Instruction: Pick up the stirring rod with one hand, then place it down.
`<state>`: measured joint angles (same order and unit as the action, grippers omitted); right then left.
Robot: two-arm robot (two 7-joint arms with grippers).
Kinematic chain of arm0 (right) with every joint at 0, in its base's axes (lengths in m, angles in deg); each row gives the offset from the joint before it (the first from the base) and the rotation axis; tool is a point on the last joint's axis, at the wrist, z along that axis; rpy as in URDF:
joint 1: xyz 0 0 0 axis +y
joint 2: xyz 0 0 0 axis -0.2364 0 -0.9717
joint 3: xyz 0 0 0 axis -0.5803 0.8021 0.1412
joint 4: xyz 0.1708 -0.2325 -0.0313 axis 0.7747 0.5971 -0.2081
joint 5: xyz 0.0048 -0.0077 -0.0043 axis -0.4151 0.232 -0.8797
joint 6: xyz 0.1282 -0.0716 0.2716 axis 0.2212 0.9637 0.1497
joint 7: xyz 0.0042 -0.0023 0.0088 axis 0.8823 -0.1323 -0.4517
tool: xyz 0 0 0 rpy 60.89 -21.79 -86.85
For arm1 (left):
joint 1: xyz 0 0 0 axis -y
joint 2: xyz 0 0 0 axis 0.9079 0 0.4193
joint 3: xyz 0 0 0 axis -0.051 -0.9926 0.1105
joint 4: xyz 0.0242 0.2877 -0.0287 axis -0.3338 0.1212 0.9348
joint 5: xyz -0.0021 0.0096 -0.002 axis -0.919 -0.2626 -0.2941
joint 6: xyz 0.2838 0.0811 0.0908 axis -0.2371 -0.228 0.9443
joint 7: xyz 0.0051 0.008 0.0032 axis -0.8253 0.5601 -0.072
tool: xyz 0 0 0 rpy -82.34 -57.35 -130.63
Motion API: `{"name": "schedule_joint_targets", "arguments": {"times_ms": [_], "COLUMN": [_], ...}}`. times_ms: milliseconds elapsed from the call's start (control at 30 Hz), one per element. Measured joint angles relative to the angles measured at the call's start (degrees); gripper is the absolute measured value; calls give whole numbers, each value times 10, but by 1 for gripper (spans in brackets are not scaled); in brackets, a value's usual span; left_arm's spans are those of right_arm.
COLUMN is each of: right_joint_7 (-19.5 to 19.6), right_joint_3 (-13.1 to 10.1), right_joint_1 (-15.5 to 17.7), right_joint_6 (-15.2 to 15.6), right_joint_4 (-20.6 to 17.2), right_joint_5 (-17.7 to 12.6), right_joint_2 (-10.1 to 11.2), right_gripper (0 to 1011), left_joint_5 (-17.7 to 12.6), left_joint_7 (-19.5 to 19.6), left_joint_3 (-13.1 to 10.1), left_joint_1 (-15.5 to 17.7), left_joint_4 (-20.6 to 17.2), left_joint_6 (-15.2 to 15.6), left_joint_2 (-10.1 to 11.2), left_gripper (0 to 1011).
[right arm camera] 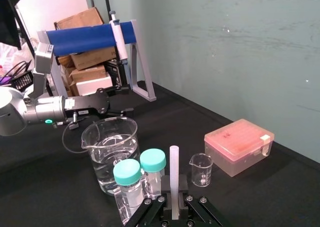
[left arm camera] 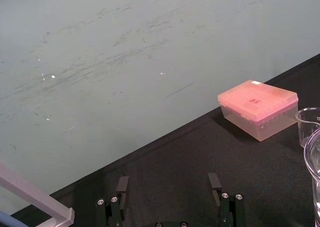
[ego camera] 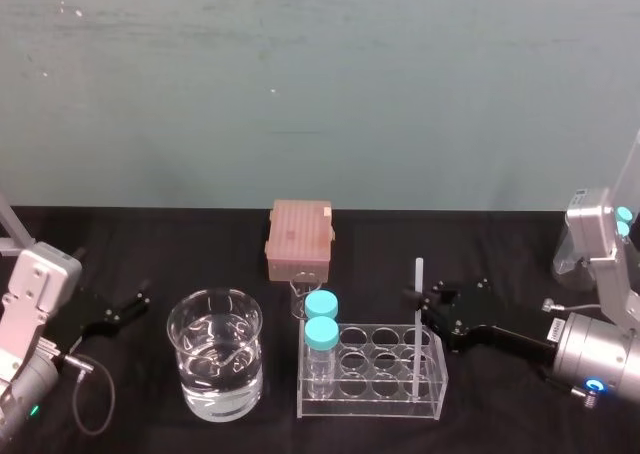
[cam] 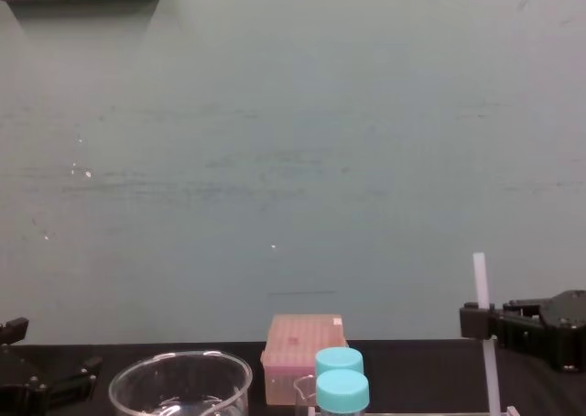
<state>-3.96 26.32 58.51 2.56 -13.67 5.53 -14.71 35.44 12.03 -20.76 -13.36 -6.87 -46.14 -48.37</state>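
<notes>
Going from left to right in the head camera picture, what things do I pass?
left gripper → big beaker of water → blue-capped bottles → stirring rod, with the right gripper closed around it

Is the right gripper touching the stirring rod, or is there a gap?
Touching. In the right wrist view the right gripper clamps both sides of the stirring rod, with no gap. The left gripper idles far left.
</notes>
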Motion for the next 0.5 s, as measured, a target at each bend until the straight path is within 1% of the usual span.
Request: {"name": "schedule_joint_targets", "arguments": {"times_ms": [267,333,433,467,500], "right_joint_7": [0,0,0,0,0], "right_joint_3": [0,0,0,0,0], "right_joint_1": [0,0,0,0,0], "right_joint_6": [0,0,0,0,0], "right_joint_4": [0,0,-1,-1,-1], "right_joint_5": [0,0,-1,-1,-1], "right_joint_2": [1,1,1,1,1], "right_gripper": [72,87,188,188,231], "left_joint_5": [0,0,0,0,0], "left_joint_7": [0,0,0,0,0], "left_joint_3": [0,0,0,0,0], "left_joint_1": [0,0,0,0,0], "left_joint_4": [0,0,0,0,0], "left_joint_6": [0,0,0,0,0], "left_joint_2": [0,0,0,0,0], "left_gripper": [1005,1005,1005,1005,1005]}}
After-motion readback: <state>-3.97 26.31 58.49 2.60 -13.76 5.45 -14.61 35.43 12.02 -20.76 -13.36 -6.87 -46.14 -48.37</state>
